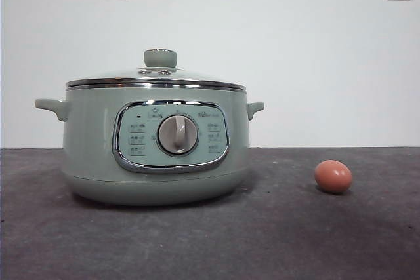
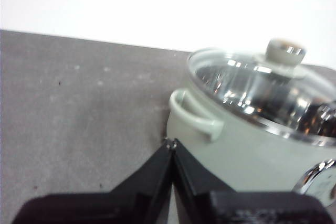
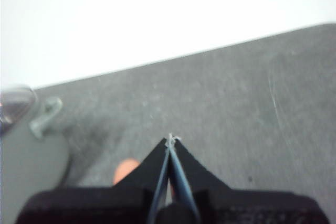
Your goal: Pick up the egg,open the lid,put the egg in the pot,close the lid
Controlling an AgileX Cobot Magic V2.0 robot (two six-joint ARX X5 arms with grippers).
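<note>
Both grippers have their 2 black jaws pressed together, holding nothing. Just below the right gripper (image 3: 170,141), partly hidden by its jaws, lies the egg (image 3: 126,170) on the grey table (image 1: 275,240). Close beside the left gripper (image 2: 170,142) stands the pot (image 2: 252,156), lid (image 2: 262,85) on.

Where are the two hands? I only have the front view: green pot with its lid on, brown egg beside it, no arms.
Observer: The left hand sits shut beside one side handle of the large sage-green electric pot.
Reviewer: And the right?
Observer: The right hand is shut above the dark table, with the small reddish-brown oval egg partly hidden behind it.
Reviewer: Anything inside the pot?
Observer: Through the domed glass lid with the green knob, only a shiny metal interior shows.
</note>
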